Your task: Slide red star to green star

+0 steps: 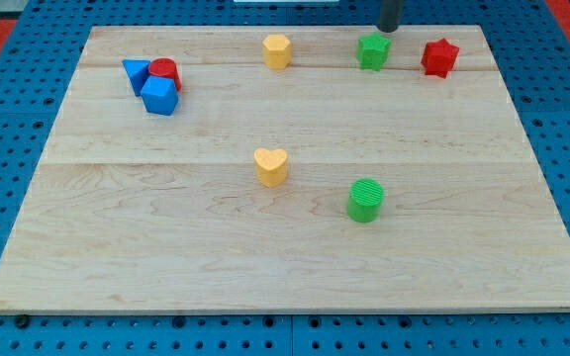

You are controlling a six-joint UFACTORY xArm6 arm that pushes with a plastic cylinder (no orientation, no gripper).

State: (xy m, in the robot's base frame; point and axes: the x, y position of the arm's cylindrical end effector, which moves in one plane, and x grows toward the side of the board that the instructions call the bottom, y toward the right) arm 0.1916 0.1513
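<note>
My tip is hovering at the far edge, just behind the green star. No claw on this rig, so nothing to report. Red star is sitting right of green, far side. I'm judging: swing round to red's right, then push left, slow & straight.

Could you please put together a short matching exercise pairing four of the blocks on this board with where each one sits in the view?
Blocks:
1. red star
2. green cylinder
3. yellow heart
4. blue cube

Places:
A. near the board's middle
B. top left, touching a red cylinder
C. top right, right of the green star
D. lower right of the middle

Pairs: 1-C, 2-D, 3-A, 4-B
</note>
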